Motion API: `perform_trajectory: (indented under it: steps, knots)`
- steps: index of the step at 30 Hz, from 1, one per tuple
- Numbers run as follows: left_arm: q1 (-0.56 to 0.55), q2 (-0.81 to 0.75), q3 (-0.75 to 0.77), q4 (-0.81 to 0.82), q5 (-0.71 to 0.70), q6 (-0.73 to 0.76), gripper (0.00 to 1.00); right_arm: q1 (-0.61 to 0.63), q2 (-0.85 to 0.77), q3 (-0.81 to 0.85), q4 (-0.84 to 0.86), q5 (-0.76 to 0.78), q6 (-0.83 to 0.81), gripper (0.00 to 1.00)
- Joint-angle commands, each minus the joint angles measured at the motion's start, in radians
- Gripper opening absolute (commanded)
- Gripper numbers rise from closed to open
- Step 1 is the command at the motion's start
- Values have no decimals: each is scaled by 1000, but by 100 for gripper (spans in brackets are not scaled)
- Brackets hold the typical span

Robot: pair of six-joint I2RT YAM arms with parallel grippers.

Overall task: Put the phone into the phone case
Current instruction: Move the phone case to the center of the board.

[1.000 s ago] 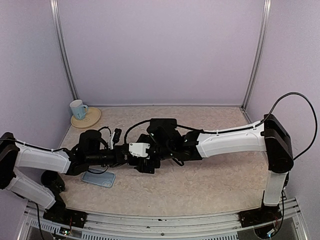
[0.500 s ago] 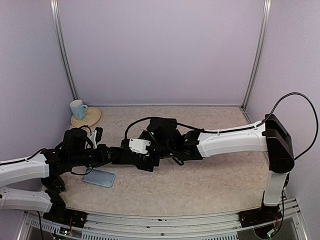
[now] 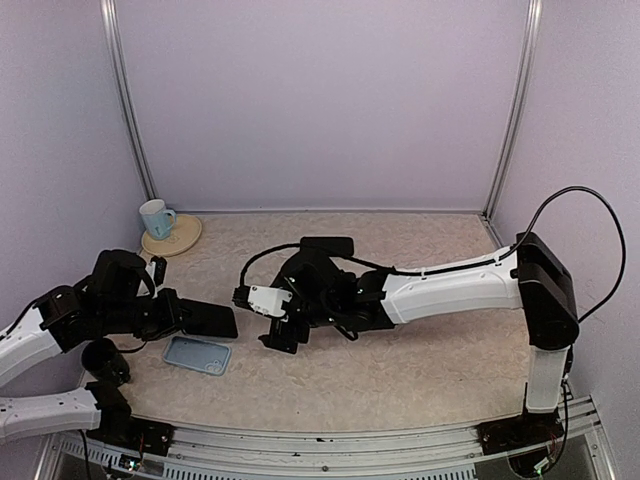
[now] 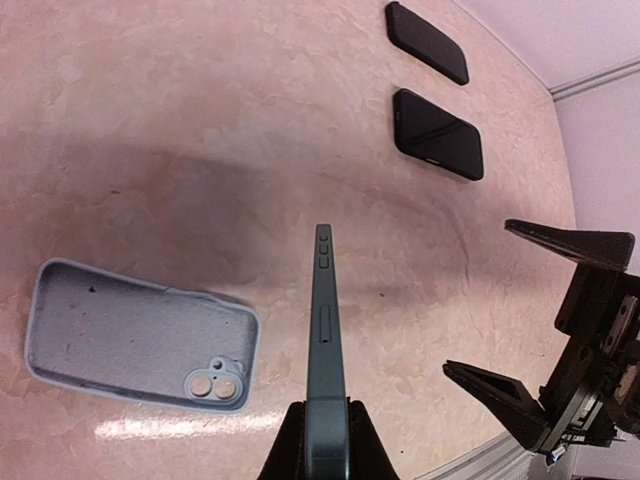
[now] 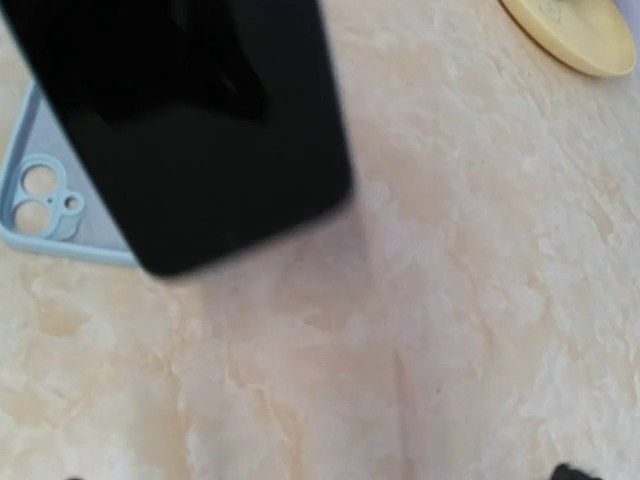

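Low down, left arm folded, jaws clamping phone near case, right arm outstretched, jaws spread.

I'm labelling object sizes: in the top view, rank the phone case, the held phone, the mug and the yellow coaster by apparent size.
1. phone case and yellow coaster: look alike, not ranked.
2. phone, partly hidden by the left gripper and raised nearer the camera, so unsure.
3. mug, smallest.
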Motion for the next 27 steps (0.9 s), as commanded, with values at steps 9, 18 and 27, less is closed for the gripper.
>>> perform_trajectory:
  steps: [9, 18, 27]
  knots:
    - [-77, -8, -1, -221, -157, -159, 0, 7, -1, -38, 50, 37, 7, 100]
    - [-146, 53, 5, -220, -221, -190, 0, 7, -8, -50, 50, 42, 4, 100]
    - [-193, 84, -36, -83, -136, -193, 0, -10, -24, -95, 51, 45, 58, 100]
